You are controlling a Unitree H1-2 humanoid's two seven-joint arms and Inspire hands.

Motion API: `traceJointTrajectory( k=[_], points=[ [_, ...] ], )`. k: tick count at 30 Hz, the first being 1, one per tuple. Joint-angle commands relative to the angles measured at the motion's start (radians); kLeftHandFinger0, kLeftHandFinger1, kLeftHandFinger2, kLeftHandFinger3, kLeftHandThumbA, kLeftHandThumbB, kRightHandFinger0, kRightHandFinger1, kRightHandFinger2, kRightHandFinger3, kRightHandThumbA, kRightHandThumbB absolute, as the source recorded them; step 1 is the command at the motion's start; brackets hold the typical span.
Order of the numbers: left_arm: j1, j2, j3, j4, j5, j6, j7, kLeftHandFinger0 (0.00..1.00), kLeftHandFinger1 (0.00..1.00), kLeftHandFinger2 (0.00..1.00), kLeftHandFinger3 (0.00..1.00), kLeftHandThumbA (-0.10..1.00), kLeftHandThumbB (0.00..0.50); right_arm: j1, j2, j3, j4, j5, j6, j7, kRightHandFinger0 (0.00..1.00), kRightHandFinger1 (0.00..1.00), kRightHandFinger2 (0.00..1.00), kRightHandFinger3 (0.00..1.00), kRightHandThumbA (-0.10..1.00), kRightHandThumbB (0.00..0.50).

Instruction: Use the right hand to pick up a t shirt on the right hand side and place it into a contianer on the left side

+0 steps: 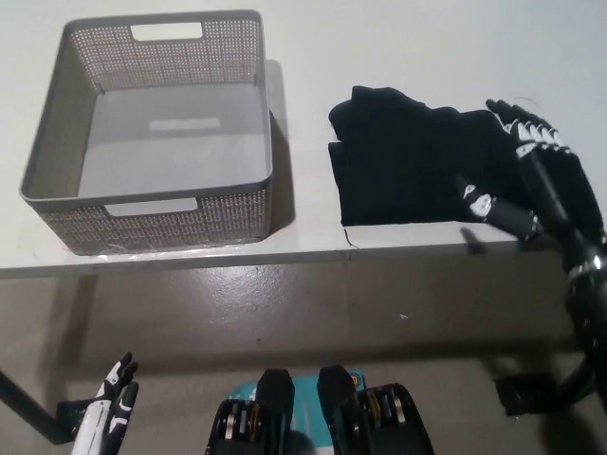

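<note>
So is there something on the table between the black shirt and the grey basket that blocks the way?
Nothing visible blocks it. Only bare white table lies between the black shirt and the grey basket, which is empty. The right hand is open over the shirt's right part; the left hand rests low.

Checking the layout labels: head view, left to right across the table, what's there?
Grey basket → black t-shirt → right hand, fingers apart, over the shirt's right part. The white left hand hangs low at the picture's lower left, below the table edge.
</note>
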Motion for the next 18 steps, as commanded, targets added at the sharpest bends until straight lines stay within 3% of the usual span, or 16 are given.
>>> traceJointTrajectory(
  k=[1, 4, 9, 18],
  points=[
    [-0.022, 0.018, -0.002, -0.014, 0.020, -0.034, 0.010, 0.94, 1.00, 1.00, 1.00, 1.00, 0.268, -0.095, -0.042, 0.026, 0.097, -0.025, 0.030, 0.040, 1.00, 1.00, 1.00, 1.00, 0.68, 0.500],
    [-0.032, 0.017, -0.001, -0.014, 0.020, -0.028, 0.009, 0.94, 1.00, 1.00, 1.00, 1.00, 0.278, -0.130, -0.050, 0.050, 0.177, -0.027, 0.019, 0.030, 1.00, 1.00, 1.00, 1.00, 0.68, 0.500],
    [-0.040, 0.017, -0.001, -0.013, 0.013, -0.028, 0.004, 0.94, 1.00, 1.00, 1.00, 1.00, 0.303, -0.161, -0.060, 0.110, 0.256, -0.064, 0.032, 0.038, 1.00, 1.00, 1.00, 1.00, 0.76, 0.500],
    [-0.051, 0.023, -0.002, -0.009, 0.018, -0.032, 0.003, 0.92, 1.00, 1.00, 1.00, 1.00, 0.300, -0.174, -0.075, 0.190, 0.304, -0.083, 0.041, 0.066, 1.00, 1.00, 1.00, 1.00, 0.79, 0.500]
  ],
)
